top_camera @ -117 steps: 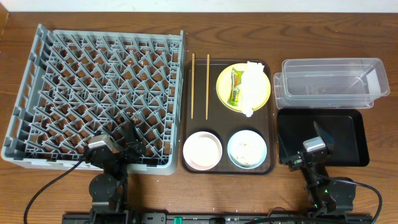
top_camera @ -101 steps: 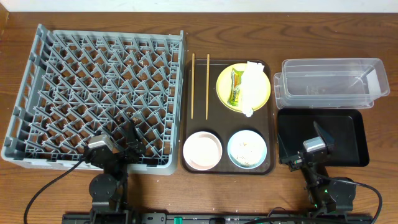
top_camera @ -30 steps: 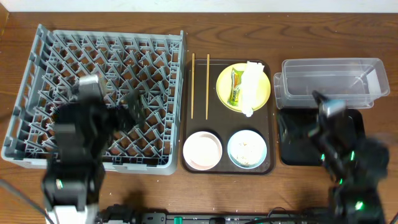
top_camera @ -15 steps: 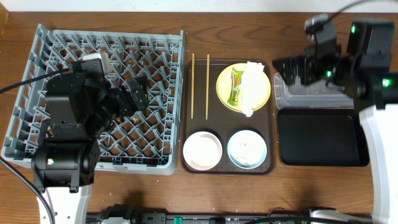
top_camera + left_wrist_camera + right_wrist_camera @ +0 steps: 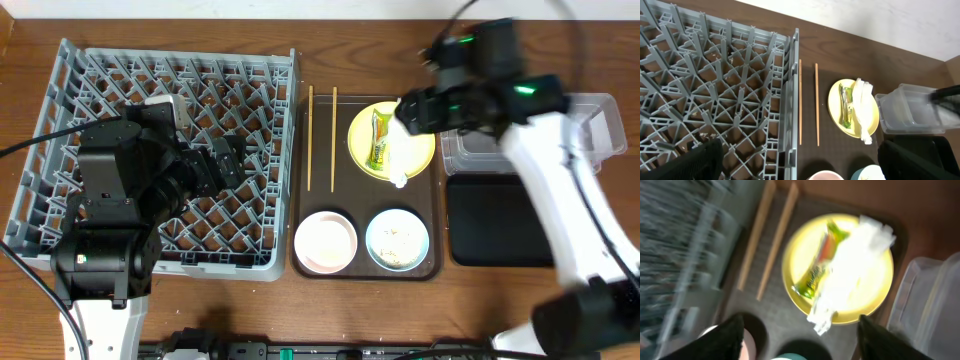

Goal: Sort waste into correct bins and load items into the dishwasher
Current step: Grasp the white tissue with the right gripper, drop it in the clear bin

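Note:
A yellow plate (image 5: 372,150) on the brown serving tray holds a green-yellow wrapper (image 5: 379,140) and a white napkin (image 5: 850,265). My right gripper (image 5: 418,108) hovers open over the plate's right side, hiding the upper part of the napkin from above; its wrist view (image 5: 800,345) looks down on the plate (image 5: 795,270). Two chopsticks (image 5: 322,138) lie left of the plate. A pink-white bowl (image 5: 326,242) and a light blue bowl (image 5: 397,240) with rice scraps sit at the tray's front. My left gripper (image 5: 222,165) is open above the grey rack (image 5: 100,90). No cup is in view.
The clear tub (image 5: 595,125) stands at the back right, partly under my right arm, with the black tray (image 5: 495,220) in front of it. The brown serving tray (image 5: 360,205) lies between the rack and the bins. The rack's wall (image 5: 792,100) borders the chopsticks.
My right arm has swung left from over the clear tub to over the yellow plate. My left arm, raised from the front edge earlier, has shifted slightly over the rack.

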You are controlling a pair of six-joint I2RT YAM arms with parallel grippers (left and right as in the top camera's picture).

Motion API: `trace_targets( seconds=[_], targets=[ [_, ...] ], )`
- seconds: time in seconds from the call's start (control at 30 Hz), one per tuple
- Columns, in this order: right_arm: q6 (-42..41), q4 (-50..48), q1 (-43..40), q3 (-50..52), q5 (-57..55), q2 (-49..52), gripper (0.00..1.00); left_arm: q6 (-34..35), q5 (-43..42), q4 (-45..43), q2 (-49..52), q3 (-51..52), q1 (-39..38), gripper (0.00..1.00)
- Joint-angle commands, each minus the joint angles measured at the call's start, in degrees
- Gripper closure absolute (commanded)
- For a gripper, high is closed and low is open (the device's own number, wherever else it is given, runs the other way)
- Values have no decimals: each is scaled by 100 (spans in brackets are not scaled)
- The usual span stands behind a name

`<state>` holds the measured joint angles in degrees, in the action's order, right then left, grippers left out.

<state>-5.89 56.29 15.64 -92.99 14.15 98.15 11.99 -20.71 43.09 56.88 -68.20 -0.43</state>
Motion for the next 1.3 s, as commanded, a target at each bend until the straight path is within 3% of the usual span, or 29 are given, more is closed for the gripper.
trace_targets(
  seconds=[0.0, 0.13, 0.23, 0.63, 0.73, 0.8, 1.2, 1.27],
  targets=[
    [-833, 74, 310, -55, -1456, 411, 36, -52, -74, -4, -4, -146, 13, 0],
    [-1729, 4, 339, -55, -1821, 922, 46, -57, -74, -7, -2, -146, 13, 0],
    [-1897, -101, 313, -52, -1821, 1322, 52, -57, -72, -7, -4, -146, 13, 0],
    [-2151, -501, 302, -52, -1838, 2481, 56, -57, -72, 24, -2, -142, 13, 0],
    [-2149, -610, 302, -57, -1950, 2439, 74, -55, -74, 20, -4, -142, 13, 0],
    [-2149, -625, 284, -72, -1917, 2350, 99, -57, -70, 17, -2, -142, 13, 0],
    [-1993, -588, -37, -76, -1871, 372, 99, -55, -70, 13, -2, -142, 13, 0],
    [-2341, -446, -221, -76, -2076, 142, 99, -55, -72, 11, -2, -142, 13, 0]
  ],
)
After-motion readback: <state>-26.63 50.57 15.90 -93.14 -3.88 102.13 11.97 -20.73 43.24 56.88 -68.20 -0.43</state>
